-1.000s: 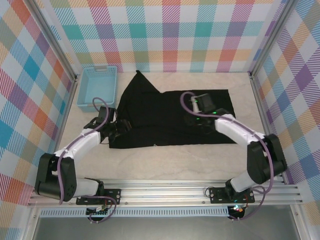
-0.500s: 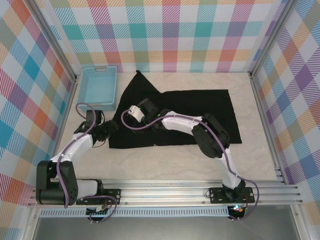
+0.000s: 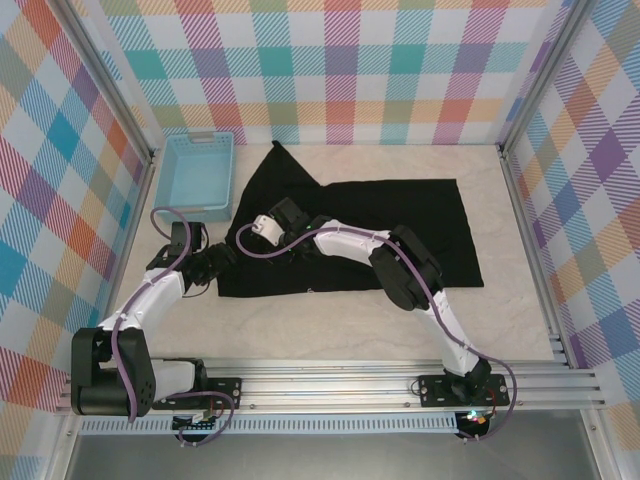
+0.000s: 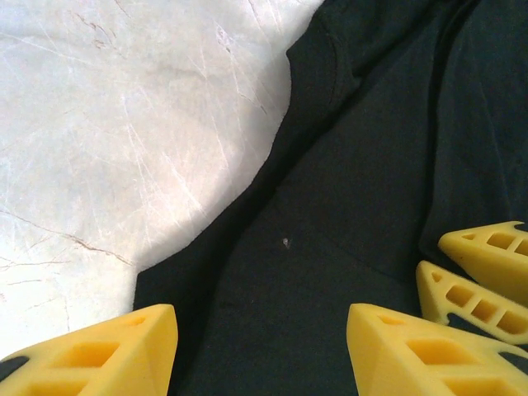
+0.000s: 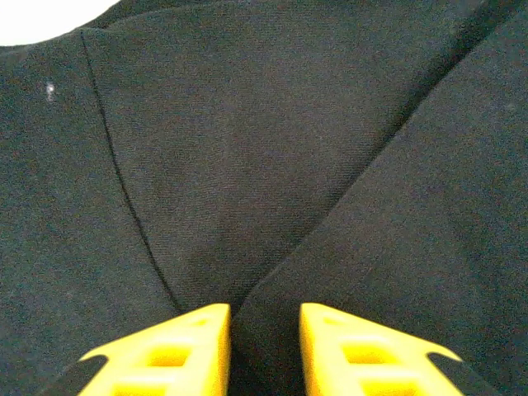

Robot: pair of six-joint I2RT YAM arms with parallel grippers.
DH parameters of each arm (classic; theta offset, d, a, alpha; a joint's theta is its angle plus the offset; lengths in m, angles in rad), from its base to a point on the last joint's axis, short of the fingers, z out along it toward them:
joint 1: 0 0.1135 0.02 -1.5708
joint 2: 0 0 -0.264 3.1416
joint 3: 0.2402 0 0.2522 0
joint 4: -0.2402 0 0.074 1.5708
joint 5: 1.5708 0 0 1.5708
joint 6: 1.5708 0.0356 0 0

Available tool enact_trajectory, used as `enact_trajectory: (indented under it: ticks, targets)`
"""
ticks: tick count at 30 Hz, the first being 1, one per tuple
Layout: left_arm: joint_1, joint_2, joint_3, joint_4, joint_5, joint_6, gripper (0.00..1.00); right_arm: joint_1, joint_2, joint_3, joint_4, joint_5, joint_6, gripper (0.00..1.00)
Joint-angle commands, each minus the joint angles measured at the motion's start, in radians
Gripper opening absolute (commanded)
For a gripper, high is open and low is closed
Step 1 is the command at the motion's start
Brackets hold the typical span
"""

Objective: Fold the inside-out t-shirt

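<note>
Beyond the t-shirt (image 4: 371, 165) edge, bare table (image 4: 124, 124).

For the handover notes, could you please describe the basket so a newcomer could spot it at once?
Look at the pale table and follow it to the far left corner. There the basket sits just left of the black t-shirt. It is the only light blue thing there: a rigid, open tub with slotted walls, beside soft dark cloth.
</note>
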Motion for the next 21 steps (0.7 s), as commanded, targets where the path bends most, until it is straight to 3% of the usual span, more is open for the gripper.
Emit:
enact_trajectory:
  ticks: [1,8,21]
  targets:
    - [0.016,-0.019,-0.007,-0.017,0.001,0.019,0.57,-0.004,0.005,0.033,-0.008,0.016,0.000,0.23]
    - [0.016,-0.016,-0.007,-0.016,0.008,0.024,0.57,-0.028,-0.014,0.022,0.016,-0.023,0.060,0.12]
    - [0.015,-0.010,-0.012,-0.010,0.025,0.031,0.57,-0.101,-0.064,-0.018,0.076,-0.090,0.230,0.01]
